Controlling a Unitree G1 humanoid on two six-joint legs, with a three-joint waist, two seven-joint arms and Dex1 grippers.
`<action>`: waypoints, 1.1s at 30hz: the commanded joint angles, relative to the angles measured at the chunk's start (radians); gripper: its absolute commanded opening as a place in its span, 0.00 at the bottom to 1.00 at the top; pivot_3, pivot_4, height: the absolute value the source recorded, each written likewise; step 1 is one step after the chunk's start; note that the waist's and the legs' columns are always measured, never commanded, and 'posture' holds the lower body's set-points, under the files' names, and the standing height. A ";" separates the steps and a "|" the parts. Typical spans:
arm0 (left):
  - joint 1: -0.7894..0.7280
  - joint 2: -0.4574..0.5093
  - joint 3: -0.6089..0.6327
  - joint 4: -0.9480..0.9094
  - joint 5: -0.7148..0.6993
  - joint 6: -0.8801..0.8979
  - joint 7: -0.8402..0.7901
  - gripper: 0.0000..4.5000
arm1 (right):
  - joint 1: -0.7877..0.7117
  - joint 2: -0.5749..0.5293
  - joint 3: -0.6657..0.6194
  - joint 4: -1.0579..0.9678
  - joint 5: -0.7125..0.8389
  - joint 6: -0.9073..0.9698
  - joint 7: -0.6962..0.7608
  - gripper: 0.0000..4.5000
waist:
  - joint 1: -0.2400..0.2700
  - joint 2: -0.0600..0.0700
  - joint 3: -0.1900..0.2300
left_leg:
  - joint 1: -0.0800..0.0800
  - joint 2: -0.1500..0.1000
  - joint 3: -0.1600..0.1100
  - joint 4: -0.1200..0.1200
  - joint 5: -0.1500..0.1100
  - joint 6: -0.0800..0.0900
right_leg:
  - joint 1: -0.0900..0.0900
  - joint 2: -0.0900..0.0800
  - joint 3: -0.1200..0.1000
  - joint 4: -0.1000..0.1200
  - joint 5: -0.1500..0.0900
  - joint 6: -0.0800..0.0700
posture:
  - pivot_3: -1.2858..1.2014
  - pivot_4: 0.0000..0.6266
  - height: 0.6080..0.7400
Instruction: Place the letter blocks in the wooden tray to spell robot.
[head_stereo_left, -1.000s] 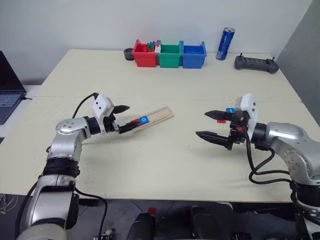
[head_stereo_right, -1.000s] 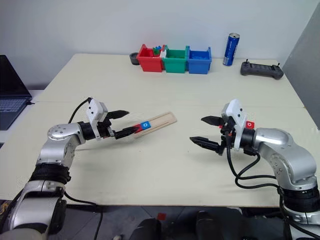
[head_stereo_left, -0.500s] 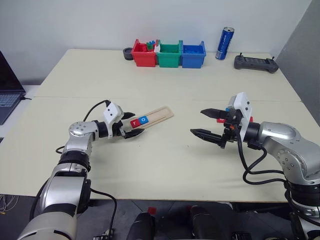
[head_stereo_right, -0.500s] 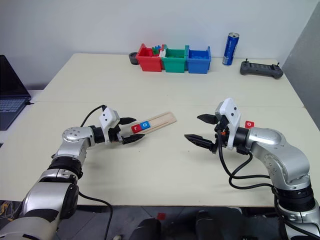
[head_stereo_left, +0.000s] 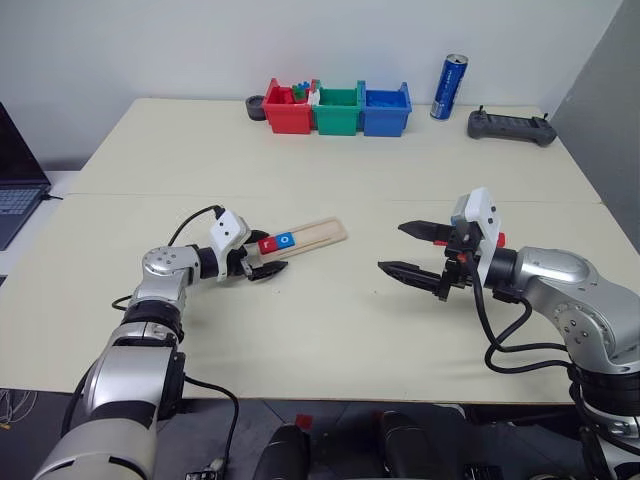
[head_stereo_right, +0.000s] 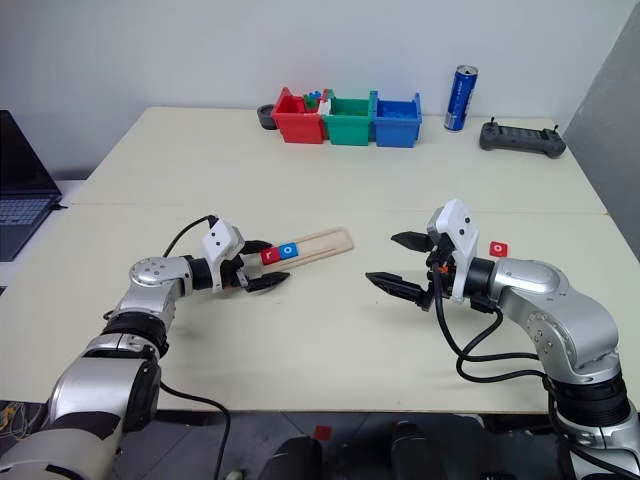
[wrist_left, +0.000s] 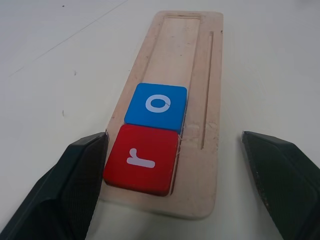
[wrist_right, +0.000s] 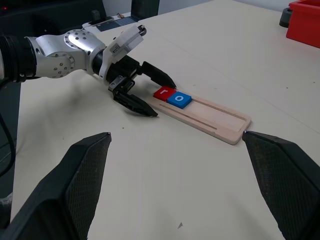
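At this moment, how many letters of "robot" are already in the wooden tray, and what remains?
Done: a red r tile and a blue o tile sit side by side at one end of the wooden tray. In hand: nothing; the left gripper is open at the tray's r end, and the right gripper is open and empty. Left: b, o and t; one red tile lies on the table beside the right arm.

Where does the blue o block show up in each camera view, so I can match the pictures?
Left eye view: o block left of centre, in the tray.
Right eye view: o block left of centre, in the tray.
Left wrist view: o block mid-picture, beyond the r block.
Right wrist view: o block mid-picture.
Shared landmark: the r block touching it.
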 joint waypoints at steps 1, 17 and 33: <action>-0.023 0.002 0.003 0.015 0.015 0.000 0.002 1.00 | -0.014 -0.001 -0.011 -0.037 0.020 -0.002 -0.010 0.99 | 0.000 0.000 0.000 | 0.000 0.000 0.000 0.000 0.000 0.000 | 0.000 0.000 0.000 0.000 0.000 0.000 | 0.52 0.24 1.00; -0.054 0.009 0.010 0.014 0.021 0.019 -0.069 1.00 | -0.013 -0.004 -0.015 -0.029 0.024 -0.012 -0.016 0.99 | 0.000 0.000 0.000 | 0.000 0.000 0.000 0.000 0.000 0.000 | 0.000 0.000 0.000 0.001 0.000 0.000 | 0.52 0.24 1.00; -0.073 0.055 0.023 -0.030 0.007 0.025 -0.115 1.00 | -0.032 0.011 -0.002 -0.018 0.023 -0.013 -0.016 0.99 | -0.001 0.000 0.000 | 0.000 0.000 -0.001 0.001 0.000 0.000 | 0.000 0.000 -0.001 0.001 0.000 0.000 | 0.52 0.24 1.00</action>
